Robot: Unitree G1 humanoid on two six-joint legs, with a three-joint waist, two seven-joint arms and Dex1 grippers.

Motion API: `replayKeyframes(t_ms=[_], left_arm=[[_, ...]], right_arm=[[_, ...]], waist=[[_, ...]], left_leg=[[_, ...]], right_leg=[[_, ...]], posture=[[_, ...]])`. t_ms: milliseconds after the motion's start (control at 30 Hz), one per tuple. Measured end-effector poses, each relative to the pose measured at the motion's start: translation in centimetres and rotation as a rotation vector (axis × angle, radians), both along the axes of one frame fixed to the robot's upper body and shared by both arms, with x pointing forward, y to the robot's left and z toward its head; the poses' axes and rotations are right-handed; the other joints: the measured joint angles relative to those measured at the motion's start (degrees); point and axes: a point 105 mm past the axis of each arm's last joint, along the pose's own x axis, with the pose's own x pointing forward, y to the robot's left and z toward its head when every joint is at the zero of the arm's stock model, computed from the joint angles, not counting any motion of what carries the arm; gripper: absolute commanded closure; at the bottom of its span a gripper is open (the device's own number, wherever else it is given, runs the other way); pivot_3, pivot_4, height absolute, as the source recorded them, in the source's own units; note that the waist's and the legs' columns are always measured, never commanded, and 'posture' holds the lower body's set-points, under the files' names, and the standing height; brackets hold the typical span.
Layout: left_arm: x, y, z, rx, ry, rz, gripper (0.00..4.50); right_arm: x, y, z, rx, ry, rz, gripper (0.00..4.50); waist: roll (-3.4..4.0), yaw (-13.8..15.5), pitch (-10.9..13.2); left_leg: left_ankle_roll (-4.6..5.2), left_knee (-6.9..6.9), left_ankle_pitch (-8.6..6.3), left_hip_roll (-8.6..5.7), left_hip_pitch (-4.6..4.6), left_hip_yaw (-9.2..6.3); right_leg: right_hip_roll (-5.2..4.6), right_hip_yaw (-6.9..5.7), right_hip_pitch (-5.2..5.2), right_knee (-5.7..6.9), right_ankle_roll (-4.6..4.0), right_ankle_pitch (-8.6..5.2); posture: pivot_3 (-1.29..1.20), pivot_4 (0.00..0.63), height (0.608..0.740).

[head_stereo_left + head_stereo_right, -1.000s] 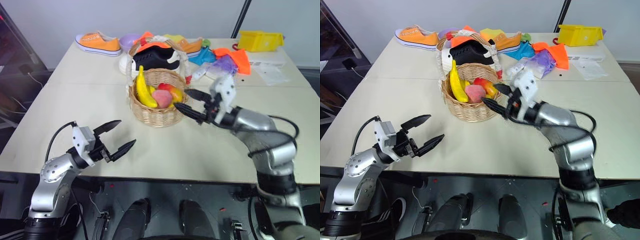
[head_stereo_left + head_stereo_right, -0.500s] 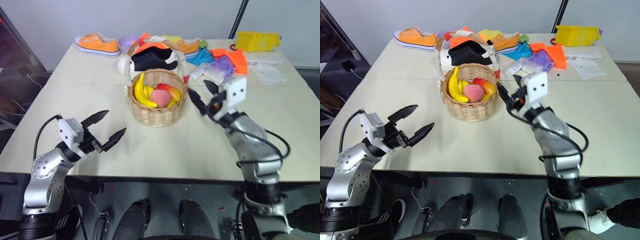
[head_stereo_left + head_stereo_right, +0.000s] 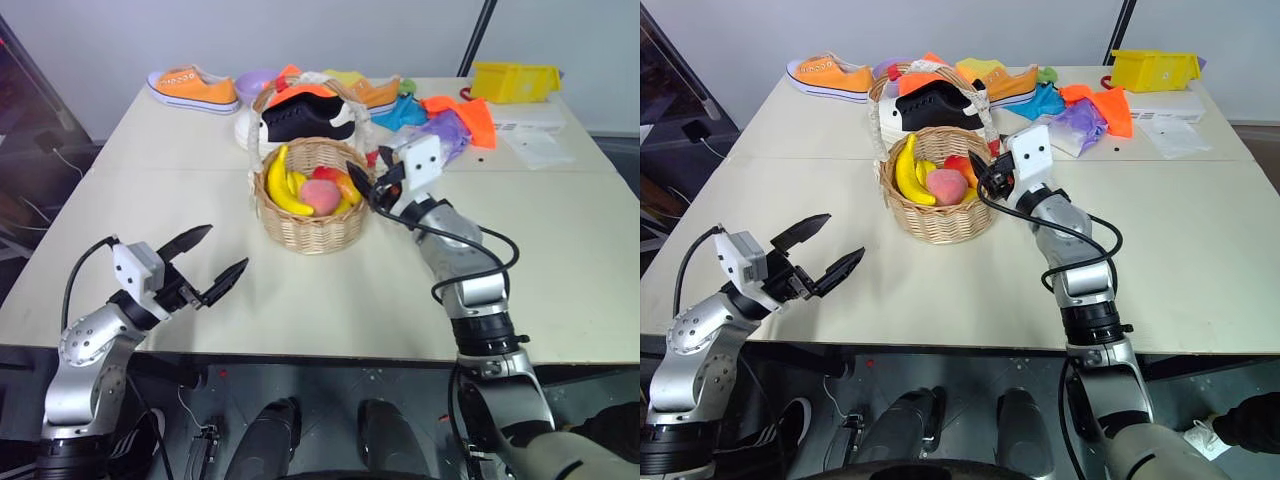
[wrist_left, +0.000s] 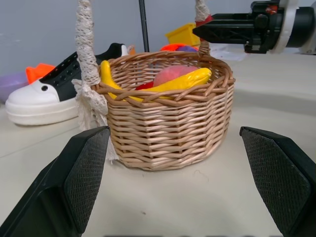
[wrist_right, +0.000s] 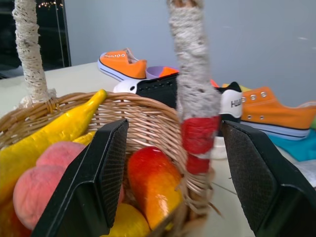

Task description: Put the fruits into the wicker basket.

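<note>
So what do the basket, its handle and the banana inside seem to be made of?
The basket looks like woven tan wicker: interlaced strands, matte. Its handle is wrapped in pale, rough cloth or cord with a red band at the end. The banana is smooth, evenly yellow and slightly glossy, so possibly plastic, though a real one cannot be excluded.

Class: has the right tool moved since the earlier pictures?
Yes. The right tool moved toward the basket, from beside its wall to its rim by the handle.
</note>
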Motion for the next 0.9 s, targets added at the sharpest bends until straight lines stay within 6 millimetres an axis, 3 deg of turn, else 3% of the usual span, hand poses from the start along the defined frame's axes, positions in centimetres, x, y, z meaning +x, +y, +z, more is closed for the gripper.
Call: replayKeyframes(t_ms=[100,200,233,467,567,700,800,900], left_arm=[[0.0,0.0,-0.1,0.000,0.003,0.002,0.00],[0.0,0.0,-0.1,0.000,0.003,0.001,0.00],[0.0,-0.1,-0.1,0.000,0.004,-0.003,0.00],[0.1,-0.6,0.0,0.001,-0.002,-0.024,0.00],[0.1,-0.7,0.1,0.002,-0.003,-0.030,0.00],[0.2,-0.8,0.1,0.002,-0.003,-0.039,0.00],[0.4,-1.3,0.4,0.005,-0.012,-0.071,0.00],[0.8,-2.3,0.7,0.003,-0.013,-0.128,0.00]], right_arm=[[0.2,0.1,-0.2,0.016,0.009,-0.005,2.69],[0.4,0.1,0.2,0.031,0.002,-0.018,4.38],[0.5,0.0,0.0,0.035,0.009,-0.019,4.49],[0.6,0.0,-0.2,0.036,0.015,-0.024,4.49],[0.3,-0.9,0.0,0.039,0.005,-0.029,4.49],[-0.9,-5.5,1.7,0.058,-0.054,-0.091,4.49],[-2.5,-10.6,2.7,0.038,-0.101,-0.186,4.49],[-4.3,-16.3,2.5,0.008,-0.094,-0.340,4.49]], waist=[[0.00,0.01,0.00],[0.00,-0.08,0.00],[0.00,-0.14,0.00],[0.03,-0.03,0.02],[0.03,0.08,0.02],[0.03,0.61,0.02],[0.03,0.83,0.02],[0.03,1.09,0.02]], left_leg=[[0.00,0.00,0.00,-0.01,0.00,0.00],[-0.01,0.00,0.00,0.00,0.00,0.00],[-0.01,-0.01,0.00,0.01,0.00,0.00],[-0.01,0.00,0.00,0.00,0.00,0.00],[-0.01,-0.02,0.00,0.00,-0.01,0.00],[-0.01,0.01,0.00,-0.06,-0.03,-0.01],[0.00,0.02,0.00,-0.07,-0.03,0.00],[0.00,0.01,0.00,-0.05,-0.03,0.02]], right_leg=[[0.00,0.00,0.00,0.00,0.00,0.00],[0.01,0.01,-0.01,0.01,0.00,0.00],[0.02,0.01,-0.02,0.01,0.00,0.00],[0.01,0.01,-0.02,0.01,0.00,0.00],[0.01,0.01,-0.03,0.01,0.00,0.00],[-0.05,0.00,0.03,-0.05,0.00,0.00],[-0.07,-0.01,0.07,-0.08,0.00,-0.01],[-0.07,-0.01,0.07,-0.07,0.00,-0.01]], posture=[[0.00,0.150,0.740],[0.00,0.150,0.740],[0.00,0.150,0.740],[0.00,0.150,0.740],[0.00,0.150,0.740],[0.00,0.150,0.740],[0.00,0.150,0.740],[0.00,0.150,0.740]])
